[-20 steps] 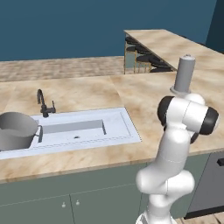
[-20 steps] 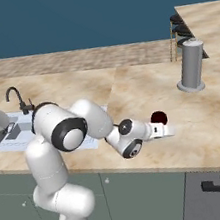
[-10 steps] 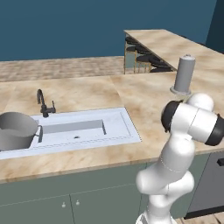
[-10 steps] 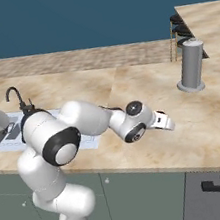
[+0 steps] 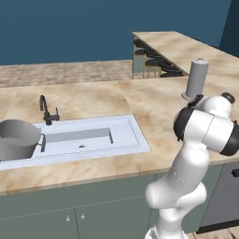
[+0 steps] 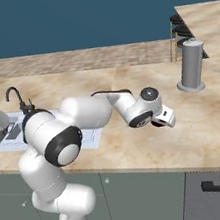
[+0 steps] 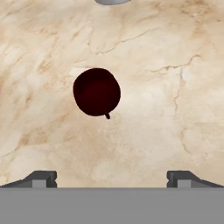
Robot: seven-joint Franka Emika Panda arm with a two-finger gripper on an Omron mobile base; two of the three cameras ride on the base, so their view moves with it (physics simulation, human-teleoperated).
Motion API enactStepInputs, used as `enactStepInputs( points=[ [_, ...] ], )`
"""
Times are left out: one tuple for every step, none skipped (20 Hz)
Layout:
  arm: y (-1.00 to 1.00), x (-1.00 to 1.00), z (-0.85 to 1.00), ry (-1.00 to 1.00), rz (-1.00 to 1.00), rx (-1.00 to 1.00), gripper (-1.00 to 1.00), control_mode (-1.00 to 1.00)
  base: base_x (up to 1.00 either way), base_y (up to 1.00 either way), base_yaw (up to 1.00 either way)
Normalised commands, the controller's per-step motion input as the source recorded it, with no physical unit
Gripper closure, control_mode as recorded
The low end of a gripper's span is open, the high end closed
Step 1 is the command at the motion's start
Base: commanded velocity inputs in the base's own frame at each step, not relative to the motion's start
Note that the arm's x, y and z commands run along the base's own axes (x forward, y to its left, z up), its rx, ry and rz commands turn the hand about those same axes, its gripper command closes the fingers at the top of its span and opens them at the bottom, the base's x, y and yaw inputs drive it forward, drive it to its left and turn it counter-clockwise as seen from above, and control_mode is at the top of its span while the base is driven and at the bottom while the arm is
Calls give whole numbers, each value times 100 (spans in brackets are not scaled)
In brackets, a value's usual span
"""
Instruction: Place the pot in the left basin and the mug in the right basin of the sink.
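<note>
Dark maroon round mug (image 7: 96, 91), upright

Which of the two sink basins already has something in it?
The left basin, the smaller squarish one: the grey pot sits in it. The longer right basin beside the faucet shows just its drain.

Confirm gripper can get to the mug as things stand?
Probably yes. The gripper is open and looks down at the mug, which stands alone on bare counter with nothing between. The mug sits off-centre toward one fingertip, so a small shift is likely needed first.
</note>
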Motion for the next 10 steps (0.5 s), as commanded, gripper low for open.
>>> enactStepInputs(
  points=[
    [6,0,-8,0,0,9,-100,-100,0,0,0],
    [13,0,-15,0,0,4,-100,-100,0,0,0],
    [16,0,-21,0,0,1,-100,-100,0,0,0],
    [21,0,-24,0,0,0,-100,-100,0,0,0],
    [24,0,-27,0,0,0,-100,-100,0,0,0],
    [26,0,-32,0,0,0,-100,-100,0,0,0],
    [28,0,-32,0,0,0,-100,-100,0,0,0],
    [31,0,-28,0,0,0,-100,-100,0,0,0],
    [36,0,-26,0,0,0,-100,-100,0,0,0],
    [39,0,-21,0,0,-1,-100,-100,0,0,0]
  ],
)
